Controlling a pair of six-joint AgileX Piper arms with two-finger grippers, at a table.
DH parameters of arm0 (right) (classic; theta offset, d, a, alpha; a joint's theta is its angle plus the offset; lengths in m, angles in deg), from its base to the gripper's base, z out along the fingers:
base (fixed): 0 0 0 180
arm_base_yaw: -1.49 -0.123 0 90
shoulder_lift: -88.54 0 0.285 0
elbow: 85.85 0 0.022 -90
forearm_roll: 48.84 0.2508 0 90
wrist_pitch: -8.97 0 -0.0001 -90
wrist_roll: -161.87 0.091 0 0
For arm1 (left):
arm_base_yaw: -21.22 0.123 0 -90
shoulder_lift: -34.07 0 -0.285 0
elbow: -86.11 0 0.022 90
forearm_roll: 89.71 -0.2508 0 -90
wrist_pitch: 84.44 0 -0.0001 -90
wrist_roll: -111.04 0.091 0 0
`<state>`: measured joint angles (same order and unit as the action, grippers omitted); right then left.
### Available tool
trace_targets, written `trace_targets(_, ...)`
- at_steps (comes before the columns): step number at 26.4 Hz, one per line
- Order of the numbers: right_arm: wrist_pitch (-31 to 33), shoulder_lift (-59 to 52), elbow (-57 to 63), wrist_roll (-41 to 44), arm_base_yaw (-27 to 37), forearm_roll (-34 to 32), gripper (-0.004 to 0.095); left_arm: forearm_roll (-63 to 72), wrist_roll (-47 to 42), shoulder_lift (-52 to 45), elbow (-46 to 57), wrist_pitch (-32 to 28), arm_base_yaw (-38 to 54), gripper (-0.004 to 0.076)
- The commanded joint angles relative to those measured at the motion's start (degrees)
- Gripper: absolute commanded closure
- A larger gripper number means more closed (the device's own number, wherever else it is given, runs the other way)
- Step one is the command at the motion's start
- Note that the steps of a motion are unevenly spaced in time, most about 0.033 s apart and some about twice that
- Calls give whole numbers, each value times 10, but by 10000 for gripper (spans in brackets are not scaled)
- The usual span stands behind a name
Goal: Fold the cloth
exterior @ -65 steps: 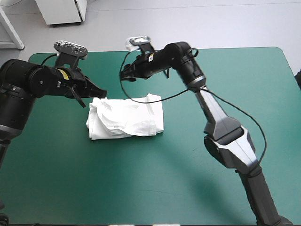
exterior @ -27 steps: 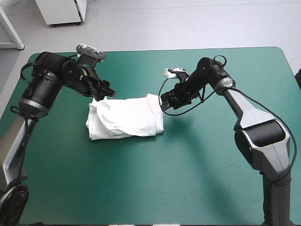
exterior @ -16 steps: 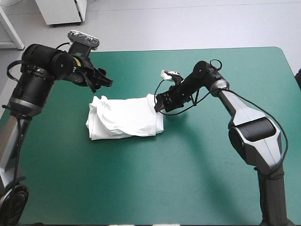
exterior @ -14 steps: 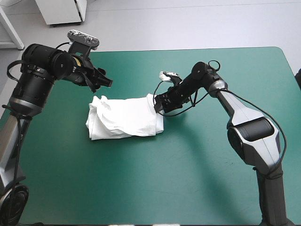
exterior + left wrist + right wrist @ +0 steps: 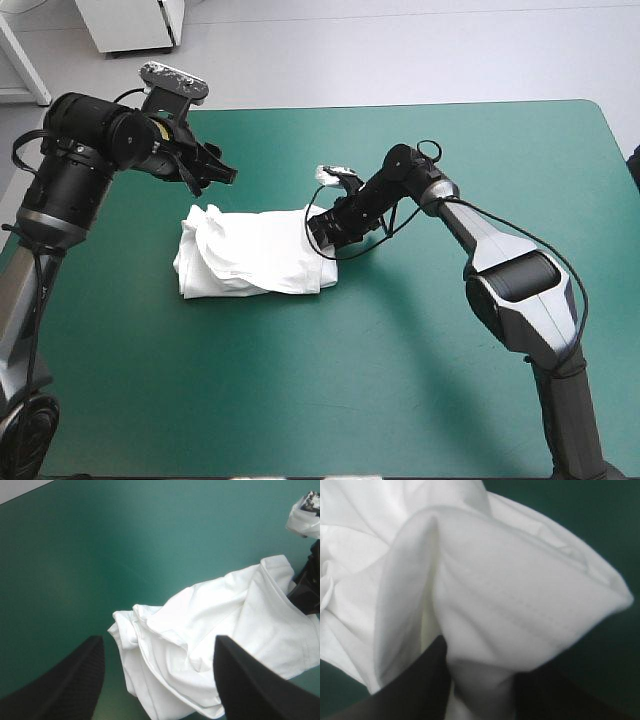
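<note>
The white, short-sleeved cloth T-shirt (image 5: 255, 262) lies as a loosely folded bundle on the teal-green table cover (image 5: 420, 400), a little left of the table's middle. Its left end is bunched in rumpled layers, and its right end is a neater hemmed edge.

Your right gripper (image 5: 322, 228), with its two broad black fin-shaped fingers, is down at the bundle's far right corner. Its wrist view shows the fingers partly open and closing, with a thick roll of hem (image 5: 520, 610) pinched between them. Your left gripper (image 5: 215, 175) hangs above the cover just beyond the bundle's far left corner, fingers spread wide, touching nothing.

The risk, as I judge it, is that the pinch takes several layers but perhaps not all. If you lift or drag from that one corner alone, the stack may shear, with the lower layers trailing and the fold opening. The unheld left end could also slide across the cover instead of hinging. Bring the left gripper in before you pull.
</note>
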<state>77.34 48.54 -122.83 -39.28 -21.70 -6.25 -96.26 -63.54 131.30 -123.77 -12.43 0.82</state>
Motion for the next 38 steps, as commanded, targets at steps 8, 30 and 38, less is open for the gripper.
trace_targets(8, 14, -34, -20, 18, 15, -43, 917, -9, -13, -44, -18, 17, 0, 269)
trace_targets(30, 14, -246, 172, 30, 288, -197, 923, 24, -21, -47, -19, 17, 0, 270)
trace_targets(38, 6, -320, 261, 31, 391, -275, 923, 66, -7, -47, -19, 15, 0, 270)
